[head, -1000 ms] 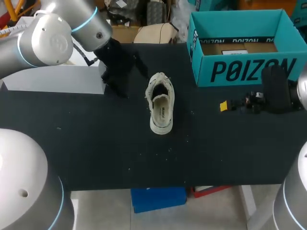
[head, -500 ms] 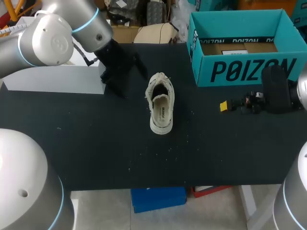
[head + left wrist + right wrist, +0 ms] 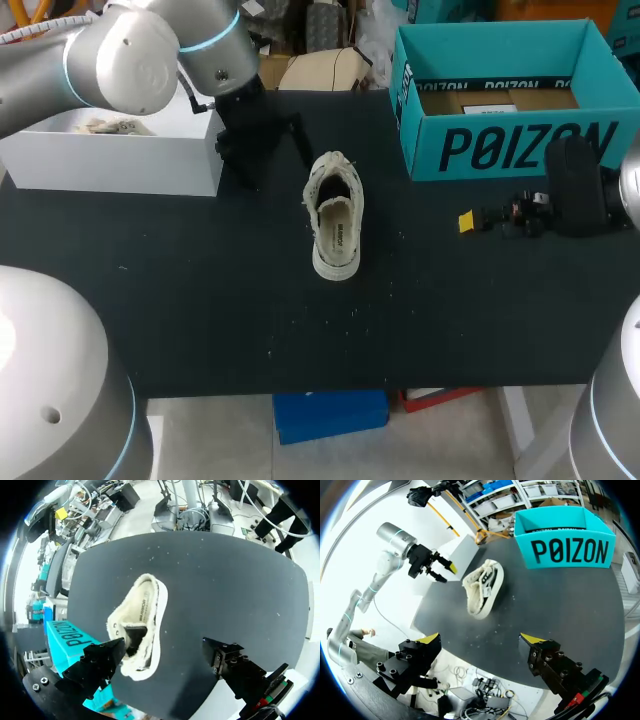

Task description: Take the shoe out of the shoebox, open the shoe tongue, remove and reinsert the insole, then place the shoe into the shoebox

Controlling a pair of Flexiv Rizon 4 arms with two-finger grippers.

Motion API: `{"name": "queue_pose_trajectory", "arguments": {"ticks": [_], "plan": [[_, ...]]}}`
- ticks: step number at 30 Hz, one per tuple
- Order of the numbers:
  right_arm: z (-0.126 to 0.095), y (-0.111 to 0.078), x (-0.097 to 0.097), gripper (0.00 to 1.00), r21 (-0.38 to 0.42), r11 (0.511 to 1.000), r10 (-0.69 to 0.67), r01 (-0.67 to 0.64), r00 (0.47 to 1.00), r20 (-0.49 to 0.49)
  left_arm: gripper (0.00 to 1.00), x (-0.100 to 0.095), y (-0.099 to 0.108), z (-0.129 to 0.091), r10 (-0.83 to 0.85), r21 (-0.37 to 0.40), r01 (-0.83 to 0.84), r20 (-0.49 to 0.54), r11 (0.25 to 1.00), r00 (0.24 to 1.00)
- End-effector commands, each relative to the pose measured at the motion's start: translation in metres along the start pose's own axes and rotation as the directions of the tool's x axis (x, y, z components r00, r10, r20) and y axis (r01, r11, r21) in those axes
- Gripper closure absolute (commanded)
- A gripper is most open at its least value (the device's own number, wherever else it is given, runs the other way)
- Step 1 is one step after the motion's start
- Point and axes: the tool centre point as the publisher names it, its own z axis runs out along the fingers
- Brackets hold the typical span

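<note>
A cream low-top shoe (image 3: 335,215) lies on the black table (image 3: 200,300) near its middle, opening up, toe toward the far edge. The teal shoebox (image 3: 500,110) stands open at the far right. My left gripper (image 3: 270,150) hangs open just left of the shoe's toe end. In the left wrist view the shoe (image 3: 140,625) lies ahead of the left gripper (image 3: 162,657), touching neither finger. My right gripper (image 3: 470,220) is open, well above the table right of the shoe, in front of the shoebox. From the right wrist the shoe (image 3: 482,587) and shoebox (image 3: 565,545) lie well ahead of my right gripper (image 3: 480,640).
A white open box (image 3: 110,160) with something pale inside stands at the far left, just left of my left gripper. The table's front half is bare black surface with small light specks.
My left arm has swung toward the far side, uncovering the white box's inside. Its gripper has shifted slightly right, nearer the shoe's toe. The shoe and right arm have not moved.
</note>
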Motion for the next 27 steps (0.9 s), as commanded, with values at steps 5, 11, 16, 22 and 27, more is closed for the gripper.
{"name": "queue_pose_trajectory", "arguments": {"ticks": [5,11,16,22,27], "plan": [[0.001,-0.001,0.0,0.0,-0.002,1.0,0.0,0.0,1.0,0.001,0.13,-0.013,0.005,0.042,0.071,0.0,-0.071,-0.059,0.997,0.996],[0.001,-0.001,0.0,0.0,-0.002,1.0,0.0,0.0,1.0,0.001,0.5,-0.014,0.006,0.06,0.084,-0.006,-0.085,-0.091,0.996,0.992],[0.001,-0.001,0.0,0.0,-0.002,1.0,0.0,0.0,1.0,0.001,0.52,-0.012,0.012,0.073,0.098,-0.015,-0.101,-0.101,0.995,0.99],[0.001,-0.001,0.0,0.0,-0.002,1.0,0.0,0.0,1.0,0.001,0.51,-0.01,0.02,0.091,0.114,-0.012,-0.116,-0.109,0.993,0.988],[0.001,-0.001,0.0,0.0,-0.002,1.0,0.0,0.0,1.0,0.001,0.52,-0.012,0.024,0.104,0.131,-0.016,-0.133,-0.118,0.991,0.984]]}}
